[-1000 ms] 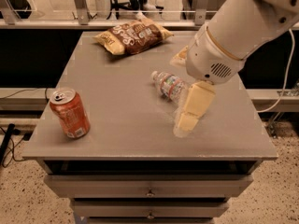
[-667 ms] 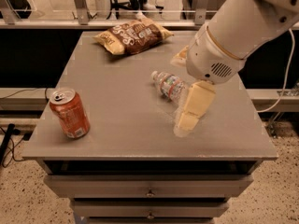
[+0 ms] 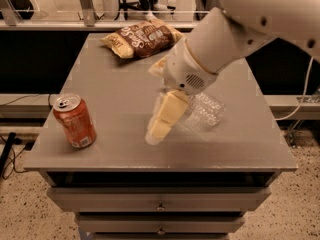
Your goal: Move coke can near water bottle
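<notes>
The orange-red coke can stands upright near the front left corner of the grey table. The clear, crinkled water bottle lies on its side at the table's middle right, and my arm hides part of it. My gripper hangs low over the table just left of the bottle. It points down and to the left, towards the can. A wide stretch of table lies between it and the can, and it holds nothing that I can see.
A brown chip bag lies at the back of the table. The table has drawers under its front edge. A rail and glass panels run behind the table. Cables lie on the floor at the left.
My gripper has moved left across the front of the water bottle, towards the can. The can and the chip bag have not moved.
</notes>
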`<state>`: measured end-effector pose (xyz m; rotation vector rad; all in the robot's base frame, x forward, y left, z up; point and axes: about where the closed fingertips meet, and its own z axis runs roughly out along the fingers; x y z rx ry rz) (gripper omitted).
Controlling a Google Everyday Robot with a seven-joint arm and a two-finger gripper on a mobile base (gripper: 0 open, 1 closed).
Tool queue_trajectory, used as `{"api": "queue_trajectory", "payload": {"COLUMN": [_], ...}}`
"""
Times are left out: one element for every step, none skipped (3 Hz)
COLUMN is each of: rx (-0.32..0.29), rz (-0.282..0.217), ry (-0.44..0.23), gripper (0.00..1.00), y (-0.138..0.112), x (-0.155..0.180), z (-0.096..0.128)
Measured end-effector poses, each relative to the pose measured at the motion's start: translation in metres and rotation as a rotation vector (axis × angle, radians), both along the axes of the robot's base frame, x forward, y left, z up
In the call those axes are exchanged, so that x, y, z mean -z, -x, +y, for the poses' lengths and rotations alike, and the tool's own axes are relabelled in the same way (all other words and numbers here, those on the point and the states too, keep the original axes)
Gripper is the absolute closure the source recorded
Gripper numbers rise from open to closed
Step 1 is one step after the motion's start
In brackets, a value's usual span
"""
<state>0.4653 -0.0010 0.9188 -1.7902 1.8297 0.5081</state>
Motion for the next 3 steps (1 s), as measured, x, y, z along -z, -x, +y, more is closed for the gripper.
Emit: {"api": "queue_trajectory", "payload": {"rx": [-0.053, -0.099, -0.124], "rz": [0.039, 0.107, 0.141], "ry": [-0.119, -0.290, -0.406], "gripper": [0.00, 0.00, 0.00], "y": [-0.008, -0.005, -0.003], "x": [0.016, 0.037, 0.045], "z": [0.052, 0.099, 0.124]}}
